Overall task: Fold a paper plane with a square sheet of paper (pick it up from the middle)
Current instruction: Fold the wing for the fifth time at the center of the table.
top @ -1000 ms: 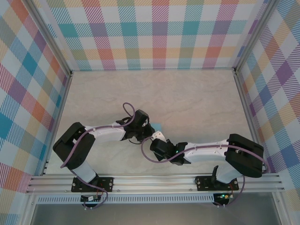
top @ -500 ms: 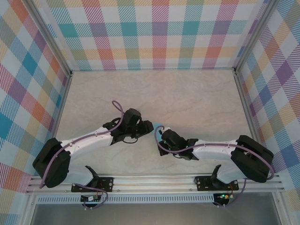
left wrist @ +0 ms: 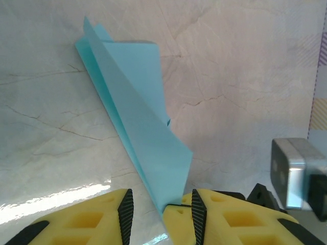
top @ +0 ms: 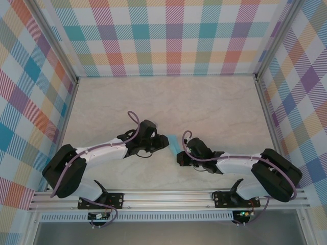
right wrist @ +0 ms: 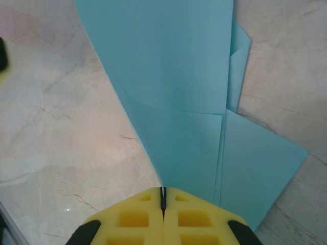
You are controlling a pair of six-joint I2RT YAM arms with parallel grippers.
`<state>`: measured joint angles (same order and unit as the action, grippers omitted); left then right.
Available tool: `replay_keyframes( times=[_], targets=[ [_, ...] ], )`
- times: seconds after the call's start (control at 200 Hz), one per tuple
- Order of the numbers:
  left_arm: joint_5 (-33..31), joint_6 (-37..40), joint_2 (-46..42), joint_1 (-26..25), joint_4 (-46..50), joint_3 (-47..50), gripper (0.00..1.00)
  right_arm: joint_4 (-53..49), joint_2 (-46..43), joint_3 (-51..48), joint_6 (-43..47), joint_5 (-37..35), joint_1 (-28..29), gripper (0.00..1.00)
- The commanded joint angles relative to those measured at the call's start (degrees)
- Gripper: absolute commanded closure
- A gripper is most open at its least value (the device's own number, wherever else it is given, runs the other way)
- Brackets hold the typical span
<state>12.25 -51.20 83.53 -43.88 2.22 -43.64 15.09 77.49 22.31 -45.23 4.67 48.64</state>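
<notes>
Pinching the paper plane (right wrist: pixel 173 76) between tightly closed yellow fingers, the right gripper (right wrist: pixel 163 191) grips one end at mid-table (top: pixel 204 102), towards the near edge. The left gripper (left wrist: pixel 162 200) has its fingers narrowly apart above the table, the blue edge clear of both pads, folded layers fanned apart.
</notes>
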Motion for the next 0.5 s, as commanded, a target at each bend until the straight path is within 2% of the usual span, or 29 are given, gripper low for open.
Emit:
replay_keyframes(
  times=[0.0,0.495],
  targets=[
    [3.75,1.32,2.67,-0.65,-3.63,-1.09,0.63,4.62,-1.36,-1.91,-4.65,3.96,-1.45,0.95],
    [7.85,2.28,12.54,-2.46,-9.03,-6.49,0.63,3.92,1.52,-1.56,-7.85,11.69,-6.66,0.93]
  ],
)
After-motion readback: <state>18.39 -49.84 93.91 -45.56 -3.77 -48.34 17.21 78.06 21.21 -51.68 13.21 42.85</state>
